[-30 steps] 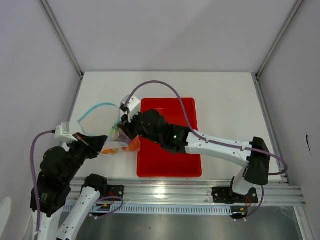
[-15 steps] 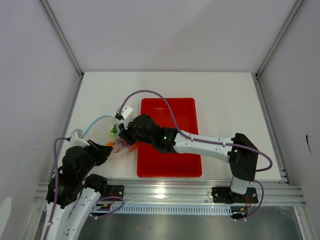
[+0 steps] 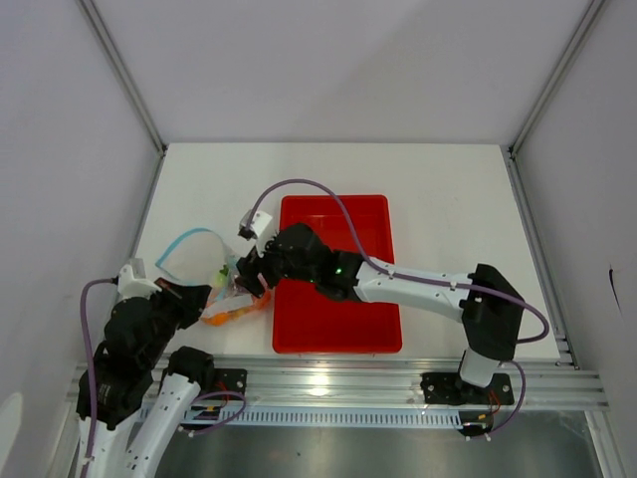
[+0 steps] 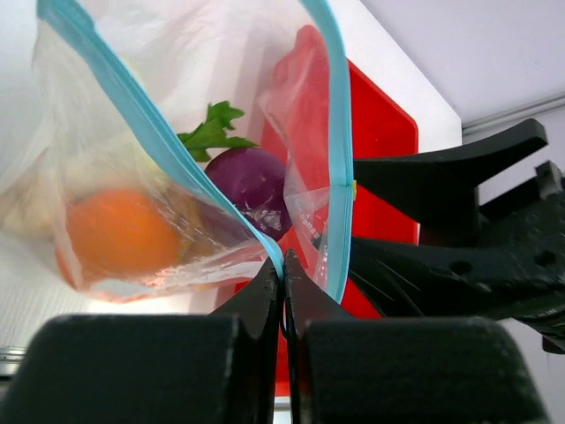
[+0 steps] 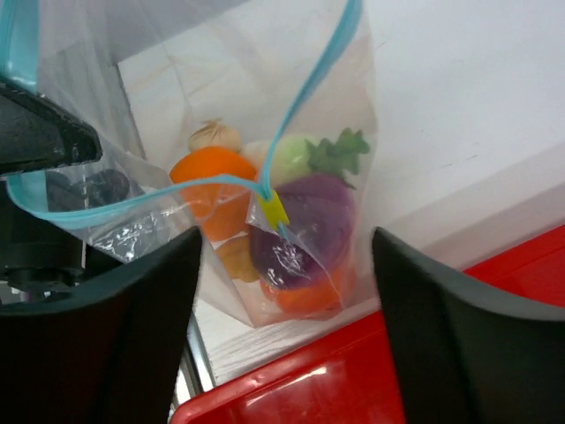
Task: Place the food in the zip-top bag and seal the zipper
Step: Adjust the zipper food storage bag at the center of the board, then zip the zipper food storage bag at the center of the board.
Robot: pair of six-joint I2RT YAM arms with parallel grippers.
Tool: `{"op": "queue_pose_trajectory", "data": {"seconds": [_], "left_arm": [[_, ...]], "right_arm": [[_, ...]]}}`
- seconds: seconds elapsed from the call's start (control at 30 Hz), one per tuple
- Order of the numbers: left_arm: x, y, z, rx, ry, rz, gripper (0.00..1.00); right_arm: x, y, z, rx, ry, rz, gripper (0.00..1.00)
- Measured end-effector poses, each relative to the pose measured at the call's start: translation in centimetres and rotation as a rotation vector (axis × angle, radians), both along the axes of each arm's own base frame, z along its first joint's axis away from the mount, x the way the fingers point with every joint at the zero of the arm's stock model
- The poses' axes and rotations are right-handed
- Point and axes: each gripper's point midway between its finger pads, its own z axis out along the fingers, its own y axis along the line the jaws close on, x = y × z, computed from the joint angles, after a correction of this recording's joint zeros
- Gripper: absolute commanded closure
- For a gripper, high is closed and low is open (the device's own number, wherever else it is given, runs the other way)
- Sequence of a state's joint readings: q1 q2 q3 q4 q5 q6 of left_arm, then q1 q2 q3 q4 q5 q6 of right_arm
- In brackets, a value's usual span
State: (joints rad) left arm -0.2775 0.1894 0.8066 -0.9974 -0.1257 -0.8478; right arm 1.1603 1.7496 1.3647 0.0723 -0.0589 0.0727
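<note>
The clear zip-top bag (image 3: pixel 227 296) lies left of the tray, and its blue zipper (image 3: pixel 185 239) gapes in a loop. The food sits inside it: an orange (image 5: pixel 212 177), garlic (image 5: pixel 214 134), a purple onion (image 5: pixel 305 225), a radish (image 5: pixel 290 157) with a green stem, a pumpkin (image 5: pixel 305 296) and ginger (image 5: pixel 234 258). My left gripper (image 4: pixel 283 276) is shut on the zipper strip (image 4: pixel 159 132) at the bag's near edge. My right gripper (image 5: pixel 284 256) stands open just above the bag, its fingers (image 5: pixel 115 336) apart from the plastic. A yellow tab (image 5: pixel 274 210) sits on the zipper.
A red tray (image 3: pixel 348 224) lies right of the bag, under the right arm. The left wall and the table's near rail (image 3: pixel 328 373) are close to the left arm.
My right gripper has opened and let go of the bag, moving lower. My left gripper keeps its hold and has moved lower.
</note>
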Motion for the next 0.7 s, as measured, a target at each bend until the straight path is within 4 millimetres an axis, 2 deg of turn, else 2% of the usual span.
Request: {"op": "queue_pose_trajectory", "data": {"seconds": [0.1, 0.23, 0.37, 0.47, 0.7], "left_arm": [[0.0, 0.0, 0.1, 0.000, -0.001, 0.001, 0.98], [0.0, -0.1, 0.1, -0.001, -0.001, -0.006, 0.99], [-0.1, -0.3, 0.1, -0.003, -0.001, -0.017, 0.99], [-0.2, -0.4, 0.1, -0.001, -0.001, -0.028, 0.99], [-0.2, -0.6, 0.1, -0.004, 0.000, -0.038, 0.99]], "right_arm": [[-0.2, -1.2, 1.3, 0.020, -0.018, 0.013, 0.04], [-0.4, -2.9, 3.2, 0.069, -0.029, 0.047, 0.03], [0.3, -4.2, 3.2, 0.103, -0.002, 0.076, 0.08], [0.9, -4.6, 2.5, 0.099, 0.022, 0.084, 0.16], [0.3, -2.6, 1.7, 0.096, 0.058, 0.157, 0.27]]}}
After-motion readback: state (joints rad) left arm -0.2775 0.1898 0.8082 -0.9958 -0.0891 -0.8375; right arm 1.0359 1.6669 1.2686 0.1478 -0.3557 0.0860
